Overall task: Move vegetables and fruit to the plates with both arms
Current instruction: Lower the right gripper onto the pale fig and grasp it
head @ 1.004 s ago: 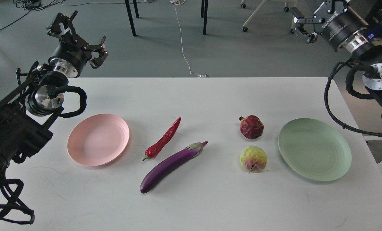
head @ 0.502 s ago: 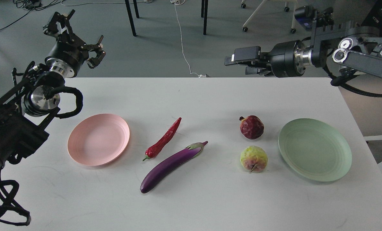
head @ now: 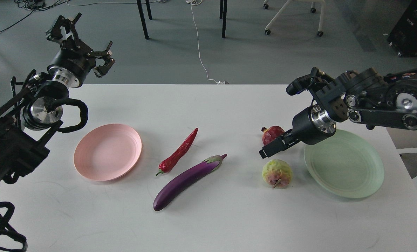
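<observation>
The purple eggplant (head: 187, 182) and red chili (head: 178, 152) lie side by side at the table's middle. The empty pink plate (head: 107, 152) is to their left. The dark red fruit (head: 268, 134) and the bumpy yellow-green fruit (head: 277, 173) sit left of the empty green plate (head: 345, 164). My right gripper (head: 269, 148) hangs low just in front of the dark red fruit and partly hides it. Its fingers overlap as one dark bar. My left gripper (head: 89, 38) is open and empty, raised beyond the table's far left corner.
The white table (head: 208, 105) ends close behind the right of the green plate. Beyond its far edge are the floor, table legs (head: 142, 19), a wheeled chair base (head: 292, 17) and a white cable (head: 199, 52).
My right arm has swung down from high at the back right to the dark red fruit. My left gripper has drifted slightly left.
</observation>
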{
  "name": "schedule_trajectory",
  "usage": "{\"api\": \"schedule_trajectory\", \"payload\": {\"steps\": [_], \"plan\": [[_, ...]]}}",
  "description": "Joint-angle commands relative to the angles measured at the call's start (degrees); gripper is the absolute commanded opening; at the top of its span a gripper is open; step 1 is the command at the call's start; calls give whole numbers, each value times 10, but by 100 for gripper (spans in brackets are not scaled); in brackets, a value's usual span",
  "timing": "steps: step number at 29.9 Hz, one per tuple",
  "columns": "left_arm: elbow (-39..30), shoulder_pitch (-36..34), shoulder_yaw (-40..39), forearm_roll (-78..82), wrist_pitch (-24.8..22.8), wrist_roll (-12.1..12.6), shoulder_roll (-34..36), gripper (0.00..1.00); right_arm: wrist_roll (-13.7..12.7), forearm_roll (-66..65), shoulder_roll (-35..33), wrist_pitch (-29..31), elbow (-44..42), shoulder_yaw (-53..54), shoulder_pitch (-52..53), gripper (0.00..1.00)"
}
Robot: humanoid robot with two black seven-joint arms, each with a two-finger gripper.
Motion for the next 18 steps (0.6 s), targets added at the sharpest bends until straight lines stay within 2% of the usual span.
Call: {"api": "schedule_trajectory", "payload": {"steps": [1,8,15,18], "plan": [[0,-1,-1,0,-9,1,6,98,2,-14,18,-1,-2,-8,-8,97],[0,-2,-7,0,-9,0,-1,98,3,-48,42,-23,-57,-27,-51,95],[0,-2,-7,0,-11,0,-1,98,5,-48,58,-29,-60,-27,-71,94],[0,-2,-7,0,-12,0,0,98,5,-48,58,-28,-58,-29,-73,91]]}}
